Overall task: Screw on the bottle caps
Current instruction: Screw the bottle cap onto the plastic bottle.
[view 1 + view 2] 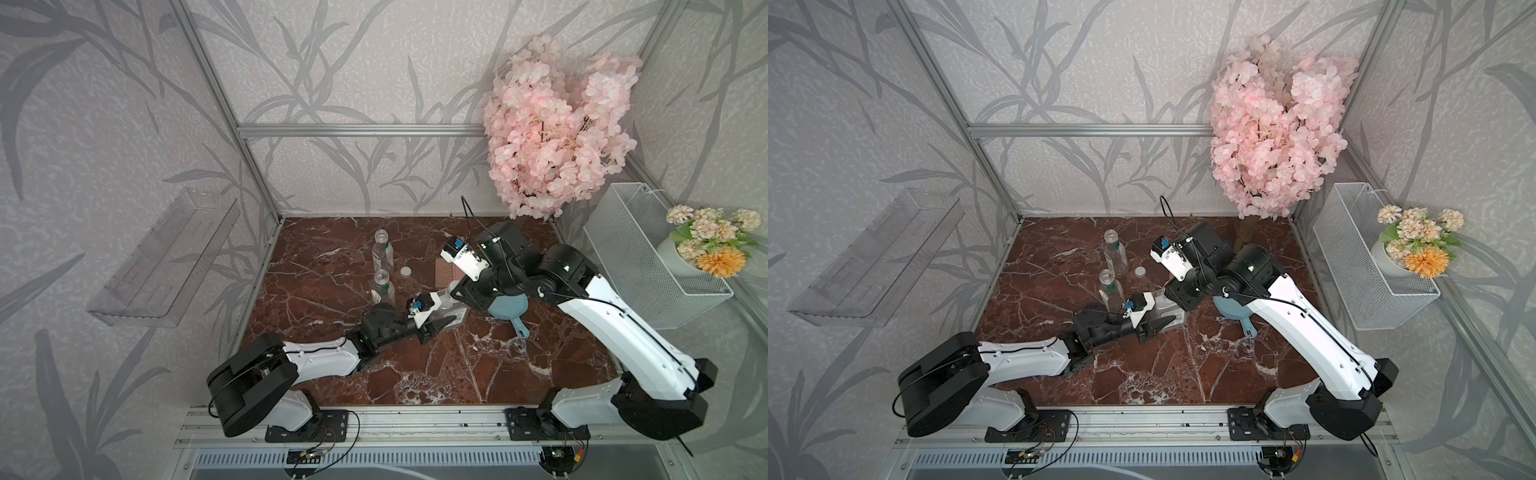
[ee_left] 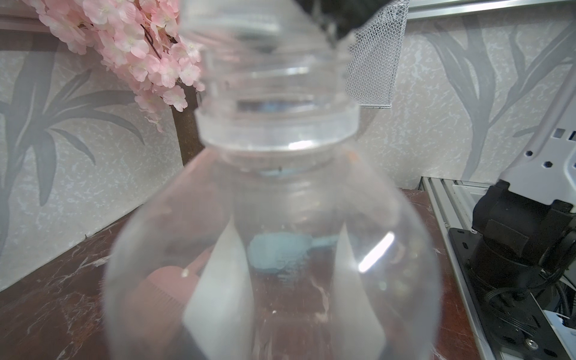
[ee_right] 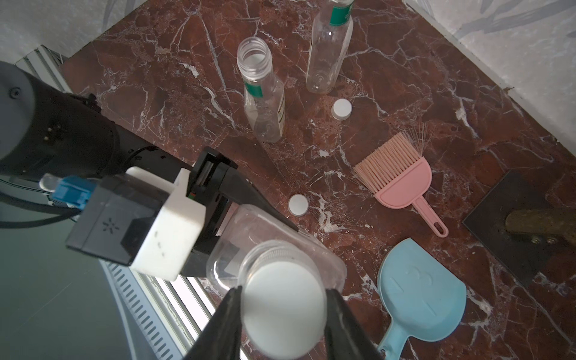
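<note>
Capping the square bottle [image 3: 327, 261] right now; it sits about the middle of both top views. My left gripper [image 1: 441, 321] is clamped round its body to brace it. The right gripper [image 3: 283, 291] is pinching a white cap [image 3: 283, 311] straight over the neck.

From the wrist view I honestly can't tell if the cap is seated on the threads or just above them. So I'd press down lightly and level before twisting. I'd also keep the left squeeze gentle, since that thin plastic will probably buckle. Cross-threading is the thing to watch, I reckon.

Room-wise, in a top view the near round bottle [image 1: 383, 286] and the far round bottle [image 1: 383, 249] stand open just up-left of the left gripper, so no swinging that way. A loose cap [image 1: 406, 272] lies just right of them. The blue dustpan [image 1: 509, 309] sits right under my right arm, with the pink brush [image 3: 402, 180] near it. The lower half of the surface [image 1: 415, 374] is open.
</note>
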Action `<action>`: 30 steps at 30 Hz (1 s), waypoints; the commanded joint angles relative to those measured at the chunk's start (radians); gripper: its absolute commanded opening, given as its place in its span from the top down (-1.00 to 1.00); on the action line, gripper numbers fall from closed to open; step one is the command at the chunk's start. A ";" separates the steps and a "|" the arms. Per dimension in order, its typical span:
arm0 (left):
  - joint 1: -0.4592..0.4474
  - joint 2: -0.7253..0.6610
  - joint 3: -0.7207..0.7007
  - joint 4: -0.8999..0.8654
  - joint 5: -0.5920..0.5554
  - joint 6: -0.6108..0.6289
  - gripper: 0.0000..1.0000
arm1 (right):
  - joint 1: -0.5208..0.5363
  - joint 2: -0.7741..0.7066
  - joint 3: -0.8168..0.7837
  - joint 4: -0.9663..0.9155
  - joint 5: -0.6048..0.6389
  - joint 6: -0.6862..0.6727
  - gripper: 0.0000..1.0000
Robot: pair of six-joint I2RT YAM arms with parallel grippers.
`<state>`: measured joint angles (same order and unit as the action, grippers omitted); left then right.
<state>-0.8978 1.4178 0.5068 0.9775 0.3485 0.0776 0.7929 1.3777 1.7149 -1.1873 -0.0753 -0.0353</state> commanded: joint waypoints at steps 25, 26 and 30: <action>-0.004 0.003 0.029 0.037 -0.008 0.015 0.57 | 0.005 -0.019 -0.067 0.008 -0.021 -0.007 0.32; -0.004 0.004 0.030 0.035 -0.008 0.016 0.57 | 0.005 -0.019 -0.067 0.009 -0.020 -0.006 0.32; -0.004 0.009 0.028 0.035 -0.007 0.017 0.56 | 0.006 -0.017 -0.060 0.006 -0.016 -0.009 0.29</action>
<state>-0.8978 1.4235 0.5068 0.9447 0.3416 0.0795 0.7937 1.3735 1.6642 -1.1679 -0.0872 -0.0353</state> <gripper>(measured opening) 0.476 0.423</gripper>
